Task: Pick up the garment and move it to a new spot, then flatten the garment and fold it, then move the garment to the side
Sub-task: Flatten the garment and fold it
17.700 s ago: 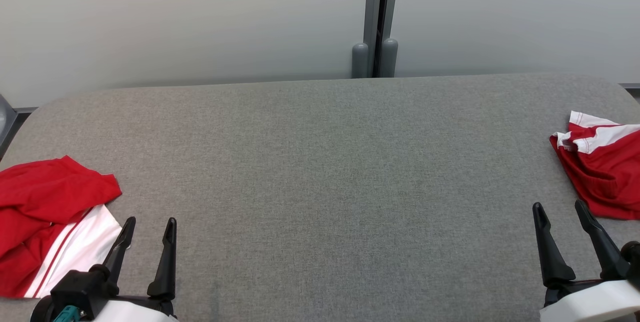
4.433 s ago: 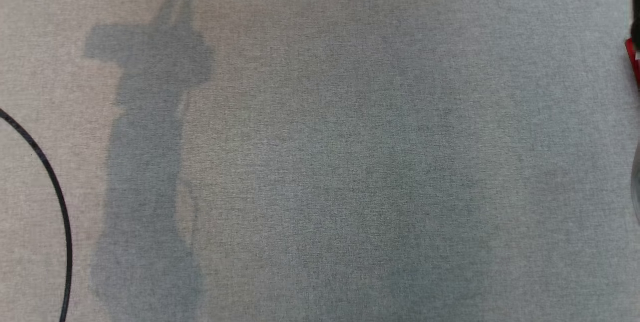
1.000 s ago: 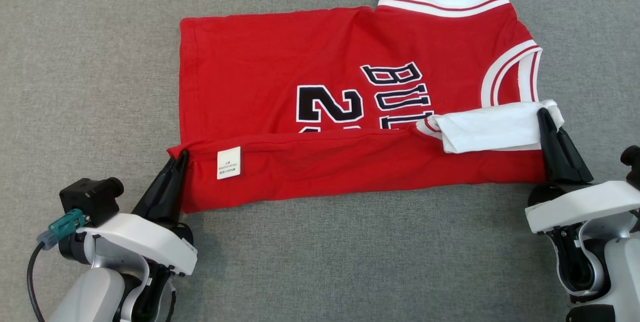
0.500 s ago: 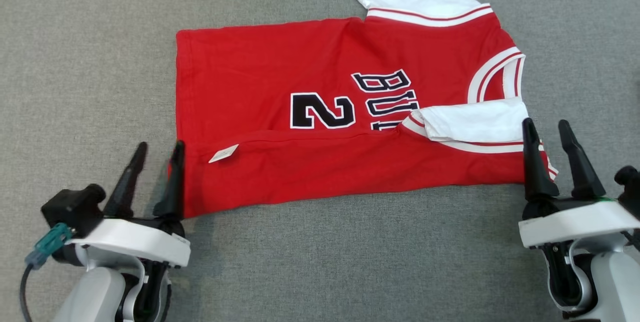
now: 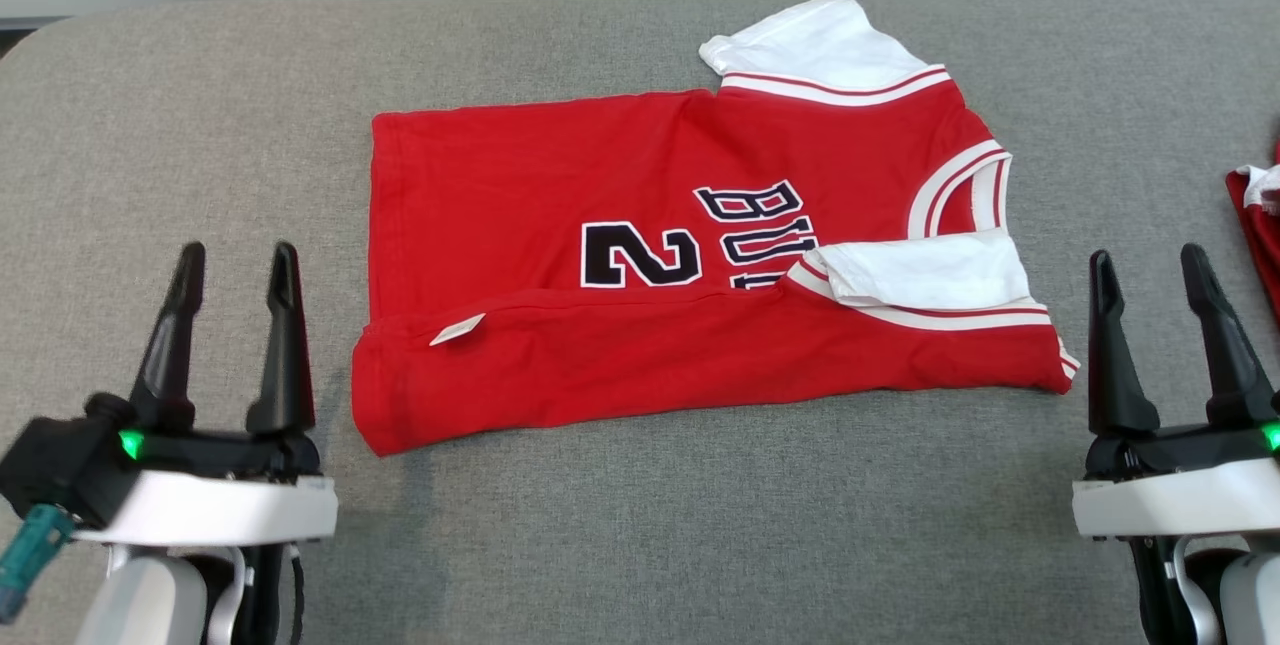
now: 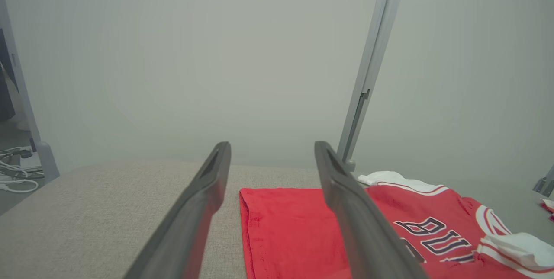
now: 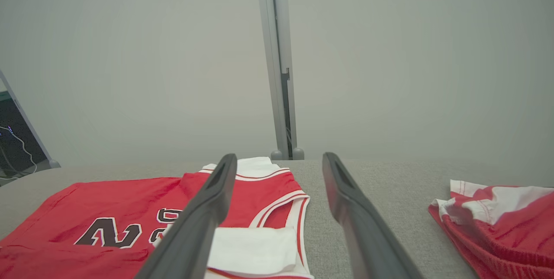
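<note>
Between left hand [image 5: 238, 250] and right hand [image 5: 1146, 255] lies the garment [image 5: 560, 175], touching neither.

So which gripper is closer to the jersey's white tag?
Left. The left gripper sits just left of the white tag; the right gripper is beyond the far end of the jersey.

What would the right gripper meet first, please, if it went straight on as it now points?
Nothing near: the right gripper points along bare table between the jersey and the other red garment; farther on, probably the wall post, though depth is unclear.
</note>
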`<state>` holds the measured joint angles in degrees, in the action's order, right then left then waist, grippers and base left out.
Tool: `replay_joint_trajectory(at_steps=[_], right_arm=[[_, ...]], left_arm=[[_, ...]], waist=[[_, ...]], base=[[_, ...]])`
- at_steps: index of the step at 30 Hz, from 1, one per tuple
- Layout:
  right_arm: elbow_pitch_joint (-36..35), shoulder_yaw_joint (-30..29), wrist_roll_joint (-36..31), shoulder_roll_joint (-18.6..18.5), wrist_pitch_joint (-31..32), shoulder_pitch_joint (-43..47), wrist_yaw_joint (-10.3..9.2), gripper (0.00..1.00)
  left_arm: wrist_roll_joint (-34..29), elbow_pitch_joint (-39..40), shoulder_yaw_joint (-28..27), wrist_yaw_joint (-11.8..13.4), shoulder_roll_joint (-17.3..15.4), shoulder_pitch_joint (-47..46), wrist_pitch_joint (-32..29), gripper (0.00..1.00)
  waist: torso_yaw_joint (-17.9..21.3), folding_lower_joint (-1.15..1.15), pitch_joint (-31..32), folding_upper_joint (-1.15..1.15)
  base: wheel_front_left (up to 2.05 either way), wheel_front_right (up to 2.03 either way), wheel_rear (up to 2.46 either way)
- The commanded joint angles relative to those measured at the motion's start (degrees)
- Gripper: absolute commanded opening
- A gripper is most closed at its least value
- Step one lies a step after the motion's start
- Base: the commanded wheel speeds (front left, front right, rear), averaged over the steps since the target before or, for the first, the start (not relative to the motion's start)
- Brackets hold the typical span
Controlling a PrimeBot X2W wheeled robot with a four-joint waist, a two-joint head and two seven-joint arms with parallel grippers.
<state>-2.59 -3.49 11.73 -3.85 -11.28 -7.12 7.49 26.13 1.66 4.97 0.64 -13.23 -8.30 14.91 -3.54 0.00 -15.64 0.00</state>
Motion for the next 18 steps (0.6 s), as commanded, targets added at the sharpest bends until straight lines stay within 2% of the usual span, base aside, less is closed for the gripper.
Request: replay_joint_trajectory(at_steps=[1,10,18], right_arm=[[-0.5,-0.4,-0.7,0.0,0.7,1.1,0.02,1.0],[-1.3,-0.5,-0.2,0.7,1.4,2.7,0.02,1.0],[-1.0,-0.8,-0.2,0.8,1.7,2.4,0.02,1.0]], left_arm=[[-1.4,-0.4,-0.1,-0.9,0.1,1.1,0.2,1.0],[-4.0,-3.7,0.6,-3.7,0.5,4.0,0.2,1.0],[-4.9,-4.9,0.1,-4.7,0.4,2.8,0.2,1.0]], waist=[[0.2,0.0,0.4,0.0],[0.2,0.0,0.7,0.0],[0.0,0.0,0.2,0.0]], base=[[0.0,0.0,0.0],[0.0,0.0,0.0],[0.0,0.0,0.0]])
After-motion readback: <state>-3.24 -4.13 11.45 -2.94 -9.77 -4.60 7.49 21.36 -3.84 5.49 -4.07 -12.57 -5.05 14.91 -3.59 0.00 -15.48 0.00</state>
